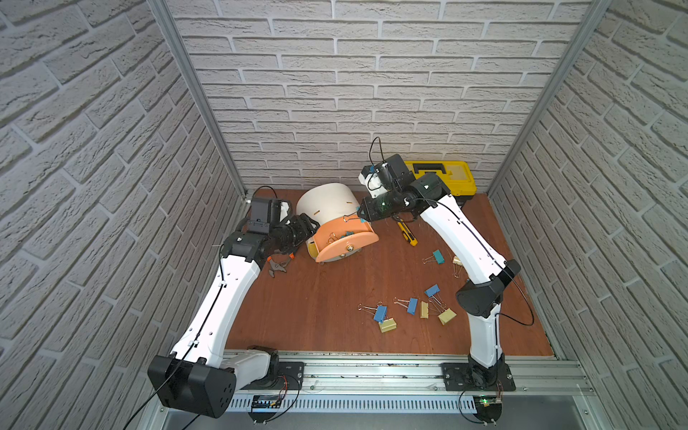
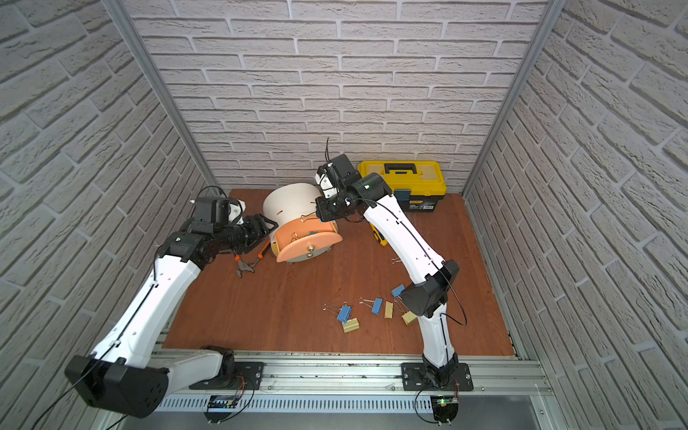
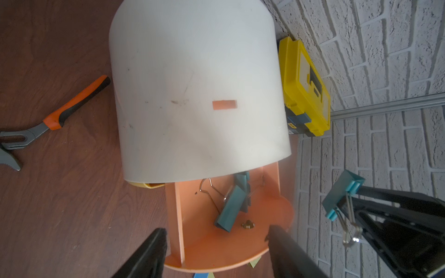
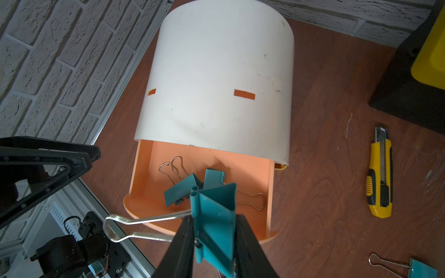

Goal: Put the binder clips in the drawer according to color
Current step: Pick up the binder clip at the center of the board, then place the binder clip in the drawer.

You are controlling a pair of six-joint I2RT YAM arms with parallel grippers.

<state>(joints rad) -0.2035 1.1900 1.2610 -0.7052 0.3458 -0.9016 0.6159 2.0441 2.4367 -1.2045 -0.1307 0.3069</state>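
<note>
in the right wrist view, nearest the lens at the lower middle of the frame, the right gripper [image 4: 214, 243] has its two black fingers pressed onto the body of a held teal clip [image 4: 214, 226], whose silver wire handle sticks out toward the lower left. just beyond it is the peach drawer [image 4: 265, 192], pulled out of the white cabinet [image 4: 216, 77]; two teal clips in the drawer [image 4: 183, 190] lie on its floor with their wire loops spread. a sliver of the yellow drawer [image 4: 280, 166] shows below the cabinet's edge.

in the left wrist view, the left gripper [image 3: 216, 252] at the bottom of the frame stands wide apart on either side of the peach drawer's front, holding nothing.

in a top view, the loose clips [image 1: 413, 307], blue and pale yellow, lie in the lower right part of the wooden table [image 1: 316, 305], with one teal clip on the table [image 1: 438, 257] further up, well apart from the cabinet. a yellow-black utility knife [image 1: 407, 234] lies between them and the cabinet, and pliers [image 1: 279, 265] with orange grips lie at the left.

the yellow toolbox [image 2: 404, 178] sits closed at the upper right against the wall; a label on its black base is too small to read.
</note>
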